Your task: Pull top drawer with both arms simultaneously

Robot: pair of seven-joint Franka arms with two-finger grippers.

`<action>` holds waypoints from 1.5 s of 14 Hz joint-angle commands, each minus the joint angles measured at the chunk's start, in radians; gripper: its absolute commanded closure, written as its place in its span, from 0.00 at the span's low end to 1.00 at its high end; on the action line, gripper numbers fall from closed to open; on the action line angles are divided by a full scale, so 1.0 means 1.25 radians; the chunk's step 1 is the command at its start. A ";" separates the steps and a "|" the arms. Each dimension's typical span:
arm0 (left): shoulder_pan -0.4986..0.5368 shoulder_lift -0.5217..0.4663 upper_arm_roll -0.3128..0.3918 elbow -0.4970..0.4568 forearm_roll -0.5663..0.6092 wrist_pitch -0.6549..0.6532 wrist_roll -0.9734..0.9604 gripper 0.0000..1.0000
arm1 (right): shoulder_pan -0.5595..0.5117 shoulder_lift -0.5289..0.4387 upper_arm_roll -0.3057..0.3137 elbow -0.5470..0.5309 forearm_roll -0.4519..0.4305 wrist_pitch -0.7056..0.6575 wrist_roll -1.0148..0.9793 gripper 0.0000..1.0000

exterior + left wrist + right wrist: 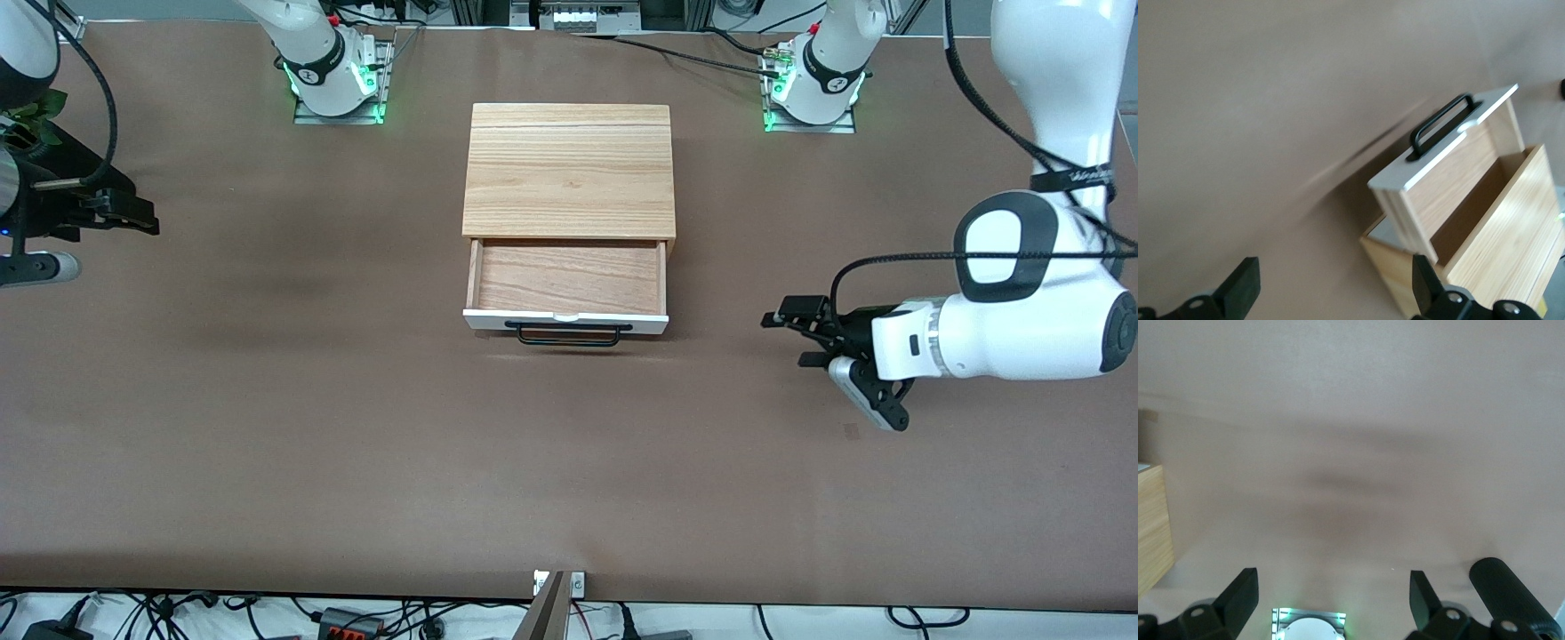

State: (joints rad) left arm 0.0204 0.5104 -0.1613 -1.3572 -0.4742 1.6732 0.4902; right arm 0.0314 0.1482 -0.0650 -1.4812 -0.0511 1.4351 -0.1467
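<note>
The top drawer [569, 277] stands pulled out of the light wooden casing [569, 169], its reddish-brown inside bare. Its white front panel [498, 318] and black bar handle [569, 335] face the front camera. My left gripper [791, 338] is open and empty above the table, beside the drawer toward the left arm's end and apart from it. Its wrist view shows the open gripper [1331, 287], the drawer [1451, 173] and the handle [1441, 123]. My right gripper [133, 215] is open and empty at the right arm's end of the table, well away from the drawer; its wrist view [1331, 600] shows table and a black vase.
The casing's corner [1151, 527] shows in the right wrist view, with the right arm's lit base [1308, 628]. Both arm bases [338, 80] [813, 89] stand at the table's robot edge. The lower white drawer front [1395, 233] is closed. Cables lie below the table's near edge.
</note>
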 commanded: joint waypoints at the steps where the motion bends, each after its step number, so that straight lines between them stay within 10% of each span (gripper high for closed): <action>1: 0.008 -0.029 0.003 -0.006 0.073 -0.041 -0.009 0.00 | -0.046 -0.114 0.034 -0.159 0.014 0.105 0.024 0.00; 8: 0.008 -0.054 0.005 0.070 0.209 -0.133 -0.036 0.00 | -0.094 -0.144 0.042 -0.134 0.016 0.118 0.023 0.00; 21: 0.055 -0.298 0.006 -0.077 0.388 -0.115 -0.292 0.00 | -0.083 -0.126 0.018 -0.123 0.069 0.111 0.055 0.00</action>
State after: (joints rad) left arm 0.0818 0.2137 -0.1487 -1.3595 -0.0135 1.5193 0.1463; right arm -0.0642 -0.0091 -0.0497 -1.6388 0.0276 1.5774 -0.0876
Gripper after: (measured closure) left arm 0.000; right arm 0.000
